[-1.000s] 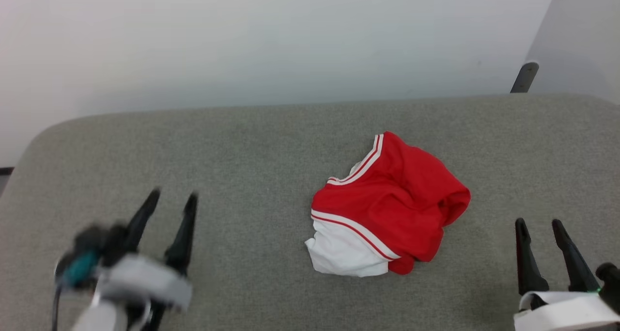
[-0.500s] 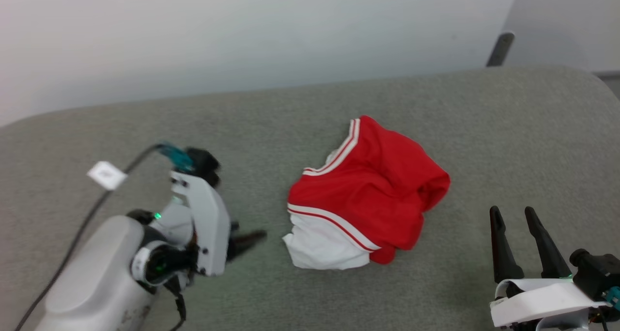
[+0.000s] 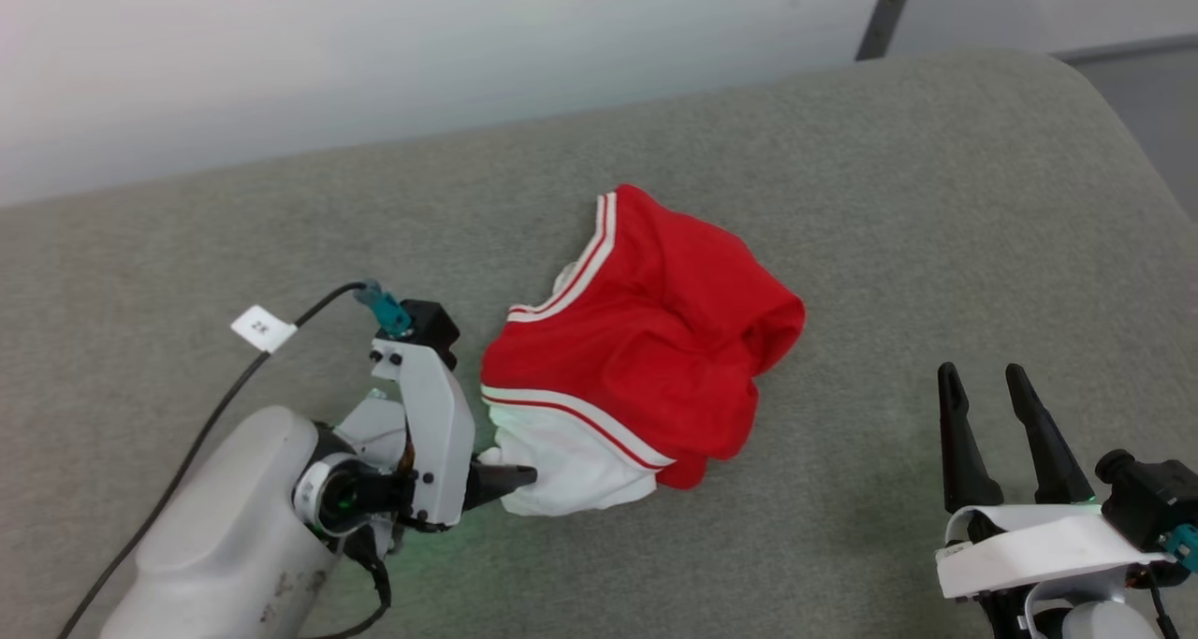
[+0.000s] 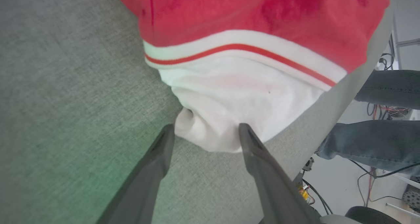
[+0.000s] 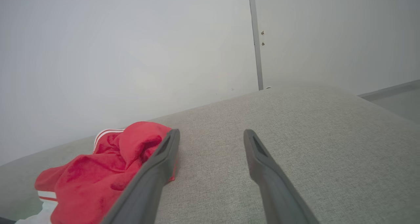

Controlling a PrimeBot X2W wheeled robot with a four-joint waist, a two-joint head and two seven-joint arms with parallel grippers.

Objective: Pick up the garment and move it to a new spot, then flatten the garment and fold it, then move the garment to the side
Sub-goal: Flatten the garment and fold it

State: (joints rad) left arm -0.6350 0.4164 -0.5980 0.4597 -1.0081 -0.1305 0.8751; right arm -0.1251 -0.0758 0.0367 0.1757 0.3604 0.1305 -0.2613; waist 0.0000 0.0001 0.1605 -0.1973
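Observation:
The garment (image 3: 636, 349) lies crumpled in a heap on the grey padded surface (image 3: 889, 199), red on top with a white sleeve and striped trim at its near edge. My left gripper (image 3: 510, 478) lies low on its side, pointing right, its open tips at the white sleeve. In the left wrist view both fingers (image 4: 154, 158) straddle the edge of the white cloth (image 4: 236, 96), with the jaws apart and no grip closed. My right gripper (image 3: 985, 405) stands open at the lower right, apart from the garment (image 5: 98, 171), nothing between its fingers (image 5: 262, 165).
A white wall (image 3: 421, 50) runs behind the surface, with a dark post (image 3: 880, 17) at the far right corner. A black cable with a white tag (image 3: 262, 328) trails from my left wrist. A person's legs in jeans (image 4: 380, 142) stand beyond the surface's edge.
My left arm swung in from the lower left, turned on its side and reached the garment's white sleeve. The head camera shifted, so the whole scene slid left and up. The right gripper kept still.

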